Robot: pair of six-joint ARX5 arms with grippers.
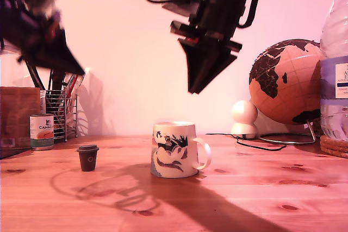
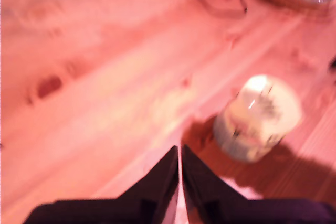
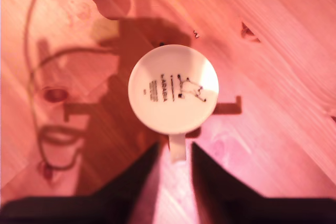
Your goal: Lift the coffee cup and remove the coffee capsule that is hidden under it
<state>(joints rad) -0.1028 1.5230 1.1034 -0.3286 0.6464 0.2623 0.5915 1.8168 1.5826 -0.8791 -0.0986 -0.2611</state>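
coffee cup [image 1: 174, 150] upside down mid-surface | coffee capsule [image 1: 87, 157] beside it, uncovered | first gripper [image 2: 180, 153] jaws closed, empty | second gripper [image 3: 175, 153] jaws parted above cup

This looks like a home desk or study corner. A knotty pine table [image 1: 261, 188] stands against a plain pale wall [image 1: 125, 52]. At the back, on the exterior view's right, are a cork-coloured globe [image 1: 285, 80] on a wire stand, a large water bottle [image 1: 334, 69] on a woven coaster [image 1: 333, 146] and a small white figurine [image 1: 244, 119]. On the exterior view's left are a wire-mesh pen holder [image 1: 61, 110] and a printed tin can [image 1: 42, 131].
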